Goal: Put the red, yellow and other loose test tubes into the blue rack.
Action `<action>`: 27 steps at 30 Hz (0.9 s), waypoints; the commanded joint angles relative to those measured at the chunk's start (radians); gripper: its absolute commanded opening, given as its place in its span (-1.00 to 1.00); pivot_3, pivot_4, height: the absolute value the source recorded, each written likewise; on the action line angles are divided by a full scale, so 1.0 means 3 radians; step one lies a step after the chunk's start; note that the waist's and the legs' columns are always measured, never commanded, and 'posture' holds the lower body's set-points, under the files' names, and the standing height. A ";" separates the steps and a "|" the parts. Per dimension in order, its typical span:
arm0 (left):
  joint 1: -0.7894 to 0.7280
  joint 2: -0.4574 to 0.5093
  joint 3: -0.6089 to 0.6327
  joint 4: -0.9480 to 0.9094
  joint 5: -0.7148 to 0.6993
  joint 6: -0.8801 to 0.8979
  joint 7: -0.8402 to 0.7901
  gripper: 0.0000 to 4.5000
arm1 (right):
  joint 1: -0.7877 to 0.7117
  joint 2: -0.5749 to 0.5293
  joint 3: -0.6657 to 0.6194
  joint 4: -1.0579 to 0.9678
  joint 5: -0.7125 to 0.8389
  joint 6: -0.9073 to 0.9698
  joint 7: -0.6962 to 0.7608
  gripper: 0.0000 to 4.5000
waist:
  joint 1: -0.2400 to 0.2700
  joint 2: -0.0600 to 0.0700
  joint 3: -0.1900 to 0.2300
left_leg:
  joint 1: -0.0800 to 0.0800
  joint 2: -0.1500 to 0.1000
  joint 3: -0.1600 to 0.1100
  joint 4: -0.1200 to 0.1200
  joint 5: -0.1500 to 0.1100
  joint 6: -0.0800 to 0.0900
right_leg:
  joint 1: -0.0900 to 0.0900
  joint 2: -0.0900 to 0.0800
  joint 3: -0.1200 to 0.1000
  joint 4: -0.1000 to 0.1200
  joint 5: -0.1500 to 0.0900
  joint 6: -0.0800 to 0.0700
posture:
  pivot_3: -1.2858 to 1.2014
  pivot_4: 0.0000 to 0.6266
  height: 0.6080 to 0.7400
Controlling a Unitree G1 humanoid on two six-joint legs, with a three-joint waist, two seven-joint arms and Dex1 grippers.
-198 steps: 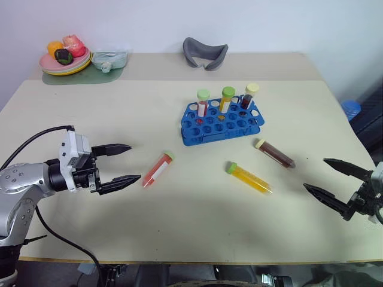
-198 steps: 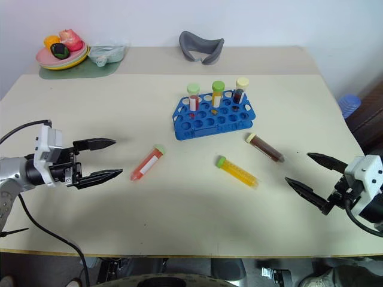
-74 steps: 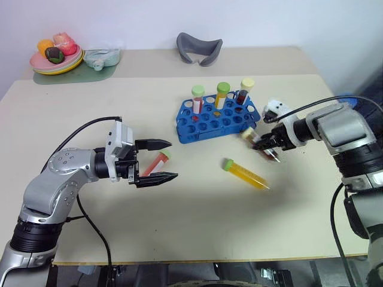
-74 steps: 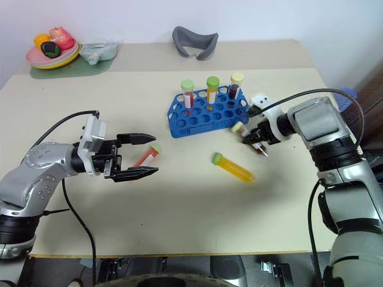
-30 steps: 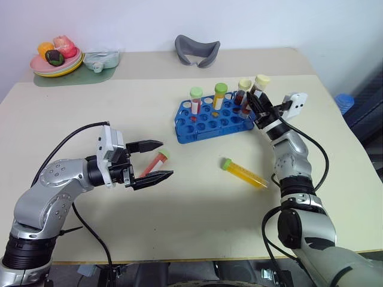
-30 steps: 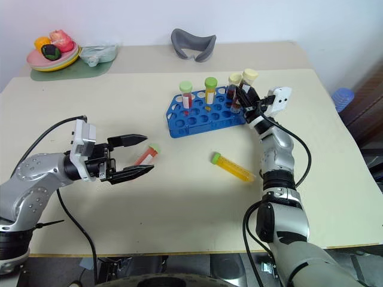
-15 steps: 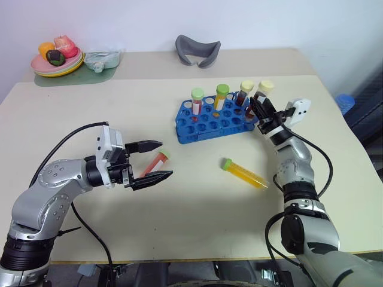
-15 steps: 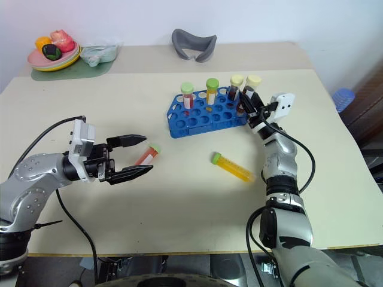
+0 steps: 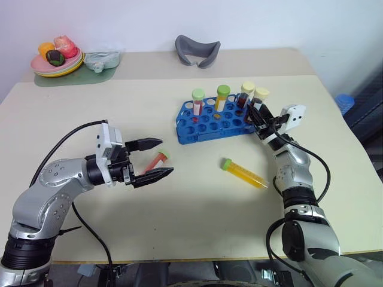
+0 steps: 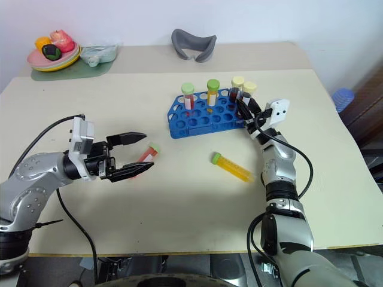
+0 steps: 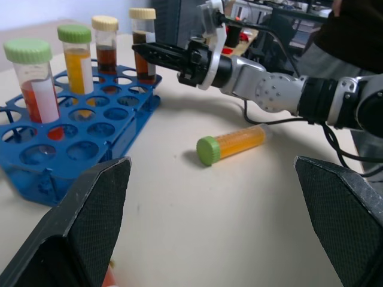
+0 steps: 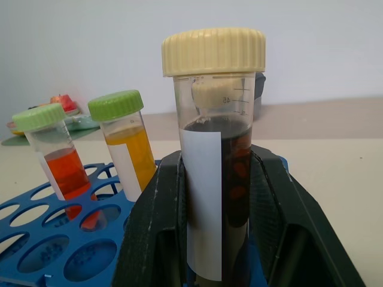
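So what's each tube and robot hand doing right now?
Dark tube: upright, gripped by the right hand at the blue rack.
Three tubes: standing in the rack.
Yellow tube: lying loose on the table.
Red tube: lying loose by the left hand.
Left hand: open, empty.

two loose tubes lie on the table in front of the rack, which holds upright tubes.

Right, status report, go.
Right gripper shut on dark tube, upright at blue rack. Left gripper open above red tube. Yellow tube loose on table. Nothing blocking.
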 commanded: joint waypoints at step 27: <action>-0.0315 0.0149 -0.0121 0.0647 0.0013 -0.0434 -0.1340 1.00 | 0.1731 -0.1945 0.0165 -0.3462 0.1027 0.3152 0.0373 0.97 | 0.0010 0.0001 0.0002 | 0.0001 0.0000 0.0000 -0.0001 -0.0002 0.0004 | 0.0004 0.0003 0.0001 -0.0006 -0.0002 -0.0002 | 0.03 -0.52 1.00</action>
